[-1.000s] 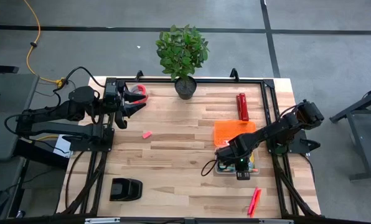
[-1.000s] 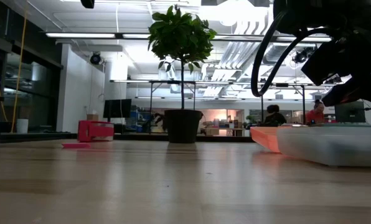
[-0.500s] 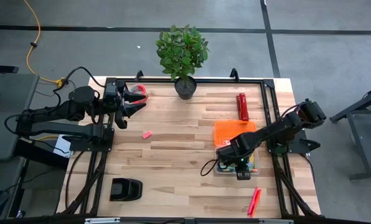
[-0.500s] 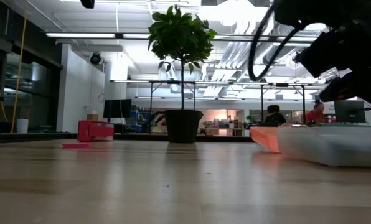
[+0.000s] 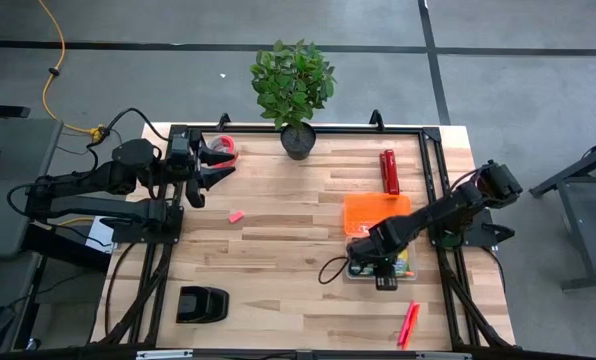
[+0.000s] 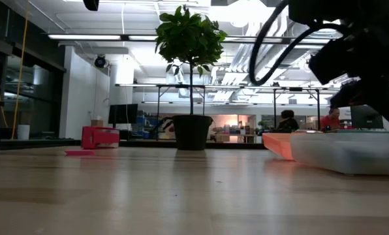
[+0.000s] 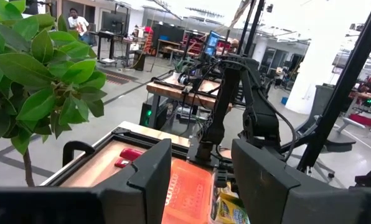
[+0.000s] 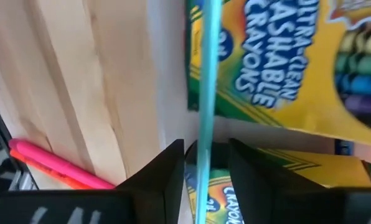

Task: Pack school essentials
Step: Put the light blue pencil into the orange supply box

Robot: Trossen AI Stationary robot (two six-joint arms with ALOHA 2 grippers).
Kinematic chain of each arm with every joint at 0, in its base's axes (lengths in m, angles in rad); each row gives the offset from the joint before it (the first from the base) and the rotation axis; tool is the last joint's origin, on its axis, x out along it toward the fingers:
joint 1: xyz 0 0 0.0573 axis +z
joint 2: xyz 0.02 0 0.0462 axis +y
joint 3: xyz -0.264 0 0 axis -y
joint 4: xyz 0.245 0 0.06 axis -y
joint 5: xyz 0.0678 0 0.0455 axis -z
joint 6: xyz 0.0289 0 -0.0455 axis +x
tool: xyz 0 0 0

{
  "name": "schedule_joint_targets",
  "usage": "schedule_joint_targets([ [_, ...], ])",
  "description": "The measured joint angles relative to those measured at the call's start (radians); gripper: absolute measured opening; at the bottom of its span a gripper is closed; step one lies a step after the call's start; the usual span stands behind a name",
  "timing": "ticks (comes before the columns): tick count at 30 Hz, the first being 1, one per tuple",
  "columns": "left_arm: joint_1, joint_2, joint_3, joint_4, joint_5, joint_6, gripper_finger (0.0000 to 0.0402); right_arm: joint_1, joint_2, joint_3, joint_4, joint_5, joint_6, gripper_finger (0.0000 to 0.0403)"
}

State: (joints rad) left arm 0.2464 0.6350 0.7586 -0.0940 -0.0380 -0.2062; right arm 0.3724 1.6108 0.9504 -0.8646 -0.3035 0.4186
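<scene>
A clear box (image 5: 380, 268) on the table's right side holds two yellow-and-green crayon boxes (image 8: 279, 62) (image 8: 285, 180) and a thin blue pen (image 8: 205, 93) lying across them. My right gripper (image 8: 206, 180) hovers over this box, pointing down and slightly open. Its fingers stand on either side of the pen with a narrow gap on each side. The pink markers (image 5: 409, 323) lie near the table's near right corner. A tiny pink eraser (image 5: 236, 215) lies left of centre. My left gripper (image 5: 216, 160) waits open at the far left, beside the red tape roll (image 5: 228, 148).
The box's orange lid (image 5: 376, 212) lies just beyond the box, and a red stapler (image 5: 388, 172) lies farther back. A potted plant (image 5: 294, 90) stands at the far edge. A black object (image 5: 202, 304) sits near the near left corner. The table's middle is bare wood.
My right gripper has shifted slightly toward the table's left over the clear box, and its cable loop has swung with it. The left arm has kept still.
</scene>
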Motion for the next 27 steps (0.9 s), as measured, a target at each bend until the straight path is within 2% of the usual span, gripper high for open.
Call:
schedule_joint_targets([
  [10,0.000,0.000,0.000,0.000,0.000,-0.002,0.0158,0.007,0.038,0.000,0.006,-0.001,0.011,0.0067],
  [16,0.000,0.000,0.000,0.000,0.000,-0.003,0.0158,0.008,0.042,0.000,-0.003,-0.003,0.023,0.0011],
  [27,0.000,0.000,0.000,0.001,0.000,-0.008,0.0158,0.008,0.032,0.000,-0.077,-0.030,-0.017,0.0007],
])
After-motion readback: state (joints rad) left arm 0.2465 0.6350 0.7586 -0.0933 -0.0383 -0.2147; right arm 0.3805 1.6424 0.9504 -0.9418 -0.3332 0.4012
